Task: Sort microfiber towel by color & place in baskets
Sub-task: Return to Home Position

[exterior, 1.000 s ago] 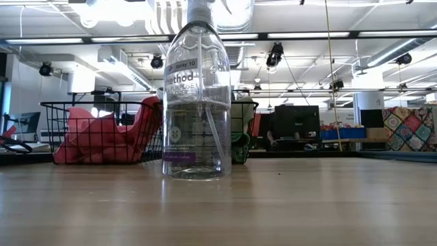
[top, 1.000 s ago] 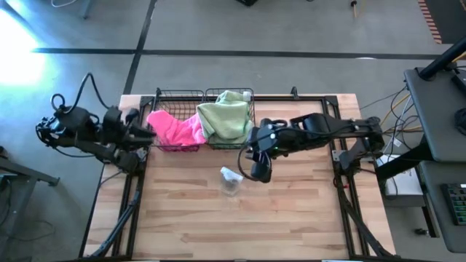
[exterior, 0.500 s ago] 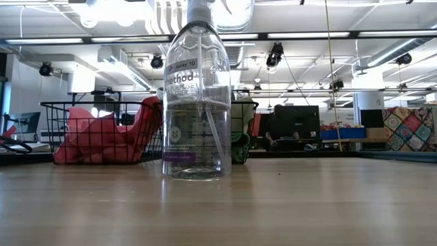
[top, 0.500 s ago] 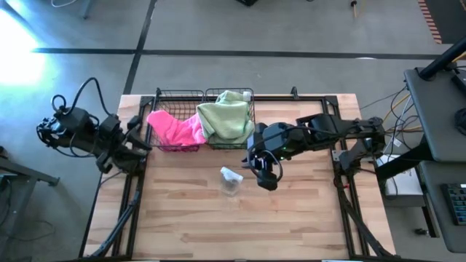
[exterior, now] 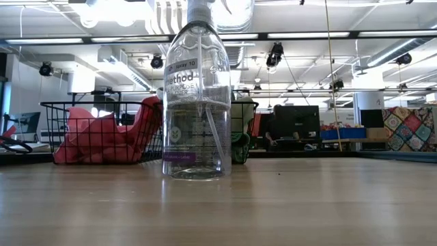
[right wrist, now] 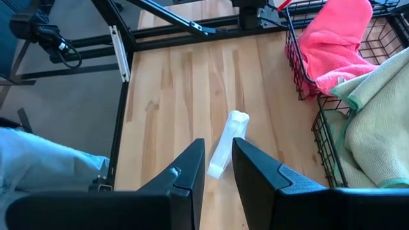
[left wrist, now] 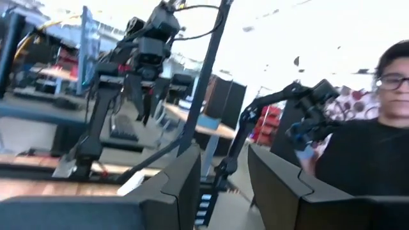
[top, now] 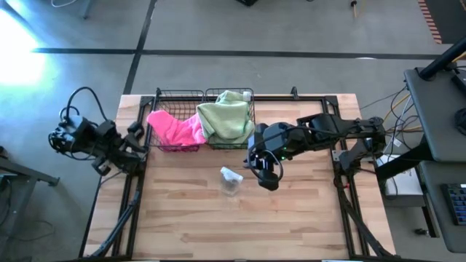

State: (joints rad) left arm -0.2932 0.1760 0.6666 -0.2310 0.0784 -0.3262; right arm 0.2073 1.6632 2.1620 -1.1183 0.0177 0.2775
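Right pincer (right wrist: 217,144) narrowly parted, empty, near clear bottle (exterior: 196,102), left pincer (left wrist: 222,150) likewise, floppy towels (top: 226,116) in mesh baskets (top: 180,92)

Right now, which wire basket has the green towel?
The right-hand black wire basket, nearer the right gripper: the sage green microfiber towel is heaped in it. The left-hand basket holds the hot pink towel.

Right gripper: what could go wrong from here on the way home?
The right gripper hangs close beside the upright spray bottle; a sideways swing could topple it. The green towel is heaped above the rim of its basket and overhangs toward the pink towel, so it might slide out.
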